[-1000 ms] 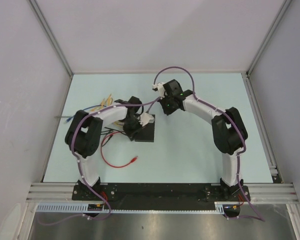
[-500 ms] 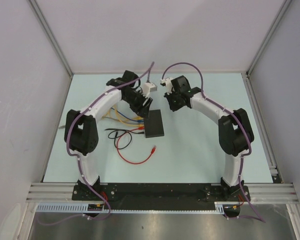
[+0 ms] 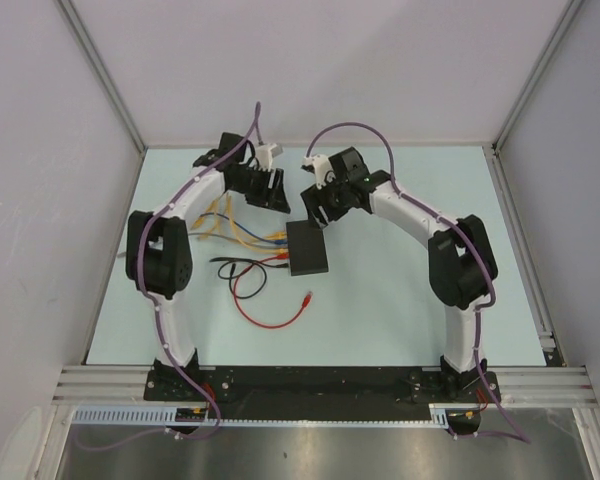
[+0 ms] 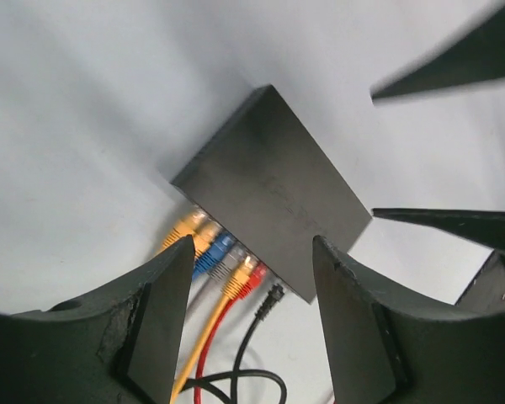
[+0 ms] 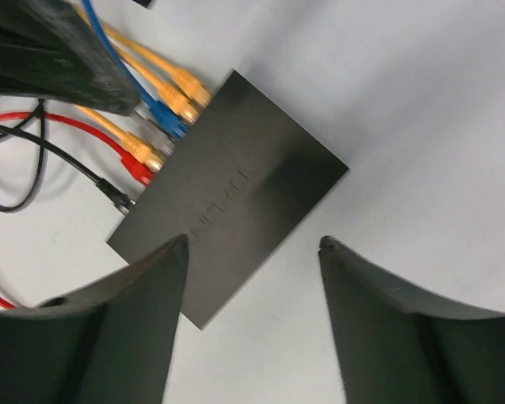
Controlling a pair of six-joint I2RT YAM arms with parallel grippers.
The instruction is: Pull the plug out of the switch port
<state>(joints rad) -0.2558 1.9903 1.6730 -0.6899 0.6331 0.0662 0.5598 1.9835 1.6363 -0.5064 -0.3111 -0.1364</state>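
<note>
The flat black box (image 3: 309, 247) lies mid-table, with the switch port row along its left edge (image 3: 289, 250). Several plugs sit in that edge: yellow (image 4: 188, 228), blue (image 4: 220, 247), grey, another yellow (image 4: 241, 279), red (image 4: 257, 273) and black (image 4: 273, 298). My left gripper (image 3: 276, 196) hovers open above and behind the plug side, touching nothing. In its own view the left gripper (image 4: 252, 246) frames the red and black plugs. The right gripper (image 3: 311, 211) hangs open over the box's far end. In its own view the right gripper (image 5: 252, 242) holds nothing, with the box (image 5: 236, 189) below it.
The plugged cables (image 3: 242, 232) fan out to the left of the box. A red cable (image 3: 265, 318) loops in front, its loose plug (image 3: 307, 297) lying on the table. Black leads (image 3: 235, 266) coil beside it. Frame rails edge the table on both sides.
Both grippers have opened. The left arm has swung from over the box to the far side. The box now lies a little further right, and the loose red plug has shifted right.
</note>
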